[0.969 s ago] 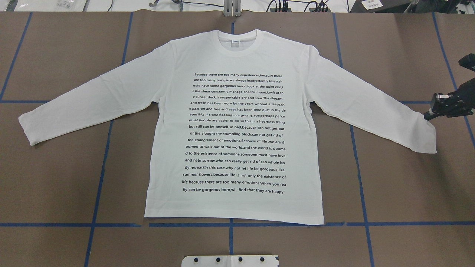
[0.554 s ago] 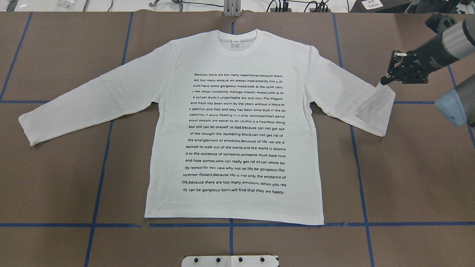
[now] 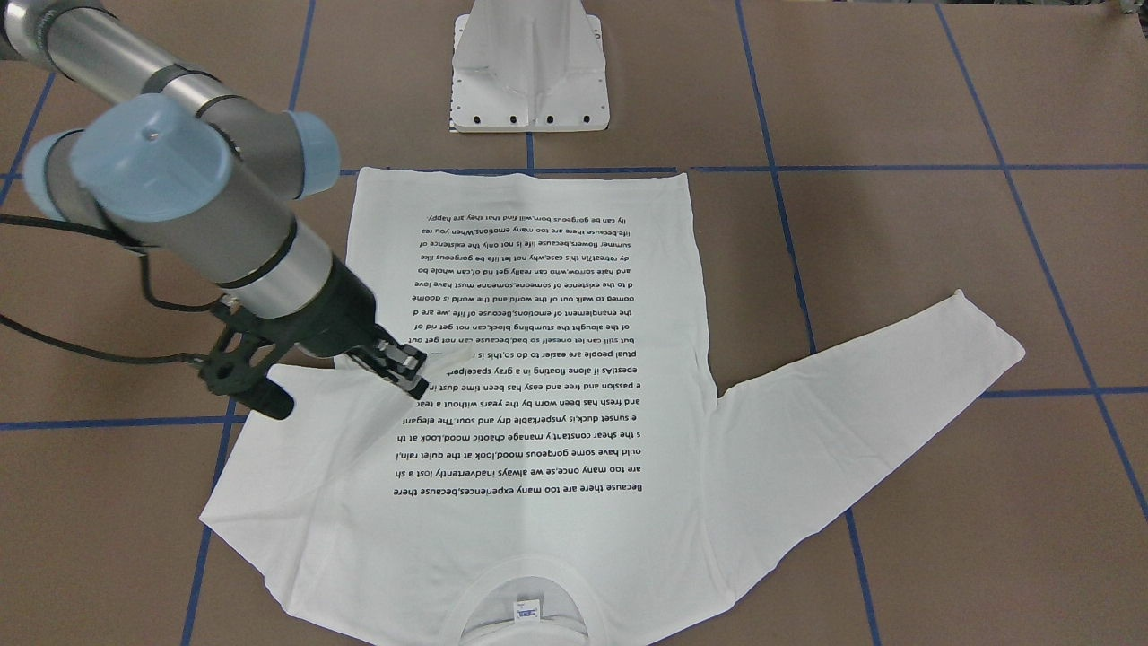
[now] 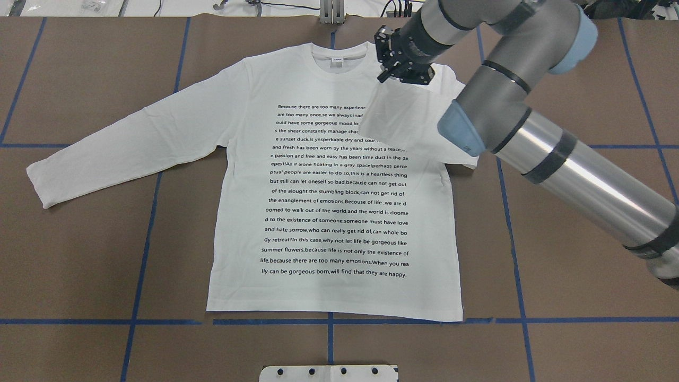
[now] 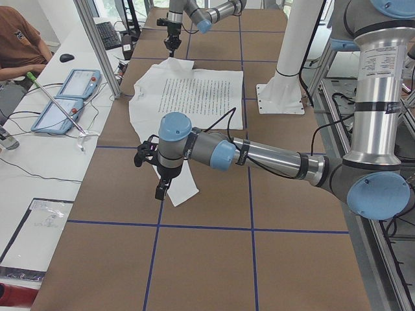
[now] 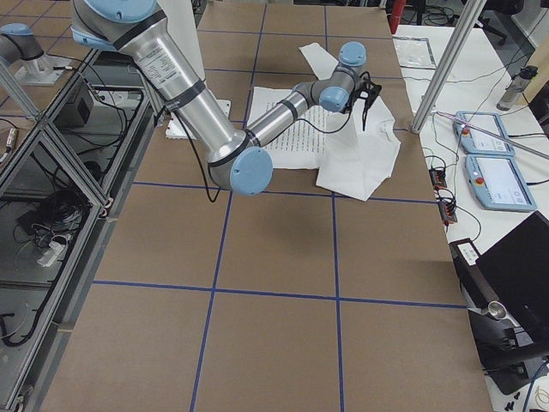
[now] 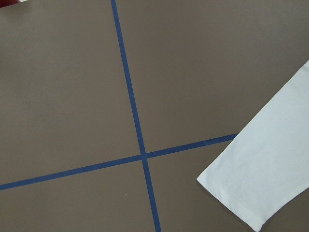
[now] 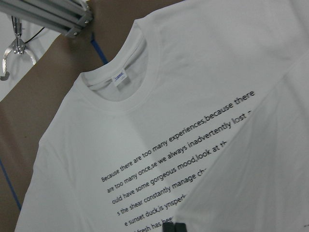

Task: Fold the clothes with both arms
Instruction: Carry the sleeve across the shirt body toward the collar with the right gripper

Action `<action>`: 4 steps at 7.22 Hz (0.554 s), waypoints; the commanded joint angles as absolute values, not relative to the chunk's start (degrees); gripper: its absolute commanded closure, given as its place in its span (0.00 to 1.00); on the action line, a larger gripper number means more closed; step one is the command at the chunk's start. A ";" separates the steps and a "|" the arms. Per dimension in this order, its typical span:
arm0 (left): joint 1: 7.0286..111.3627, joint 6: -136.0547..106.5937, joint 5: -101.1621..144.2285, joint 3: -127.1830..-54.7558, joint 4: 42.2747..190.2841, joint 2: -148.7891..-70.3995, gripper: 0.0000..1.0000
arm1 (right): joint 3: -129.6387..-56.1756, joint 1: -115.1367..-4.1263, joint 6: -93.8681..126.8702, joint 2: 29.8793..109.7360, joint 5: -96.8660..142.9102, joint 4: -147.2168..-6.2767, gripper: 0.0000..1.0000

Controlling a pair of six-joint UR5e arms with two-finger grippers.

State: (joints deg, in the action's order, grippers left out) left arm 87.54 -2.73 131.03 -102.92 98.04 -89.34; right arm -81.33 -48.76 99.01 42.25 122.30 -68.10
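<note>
The white long-sleeved T-shirt (image 4: 334,212) lies flat on the brown table, printed text up, neck label (image 4: 337,59) at the far end. My right gripper (image 4: 383,78) is shut on the cuff of the right sleeve (image 4: 398,116). It holds the cuff above the chest near the collar, so the sleeve drapes over the first text lines. It also shows in the front view (image 3: 420,381). The left sleeve (image 4: 132,143) lies spread out; its cuff (image 7: 260,183) shows in the left wrist view. My left gripper (image 5: 159,191) hovers by that cuff; I cannot tell if it is open.
The white metal pedestal base (image 3: 529,72) stands at the robot's side of the table, just beyond the shirt's hem. Blue tape lines (image 4: 143,254) cross the brown table cover. An operator (image 5: 19,45) and two tablets (image 5: 65,97) are at the far side.
My right gripper has carried the right sleeve's cuff from the far right, up and leftward across the shirt. The sleeve is now folded over the chest near the collar.
</note>
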 commanded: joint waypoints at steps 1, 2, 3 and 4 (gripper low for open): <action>87.54 -2.55 130.96 -103.27 98.26 -88.95 0.00 | -72.55 -41.43 103.78 29.67 114.28 -68.20 1.00; 87.54 -2.55 130.96 -103.27 98.26 -88.95 0.00 | -70.07 -39.05 103.89 26.40 113.13 -68.20 1.00; 87.54 -2.55 130.96 -104.05 98.17 -88.68 0.00 | -67.44 -35.98 103.80 24.28 109.63 -67.51 1.00; 87.45 -2.55 130.96 -104.85 98.17 -87.99 0.00 | -63.93 -34.90 103.80 22.34 108.56 -65.67 1.00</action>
State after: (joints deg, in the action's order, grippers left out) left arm 87.52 -2.56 130.96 -104.02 98.20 -88.59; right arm -67.83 -37.08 103.71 25.09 110.74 -67.25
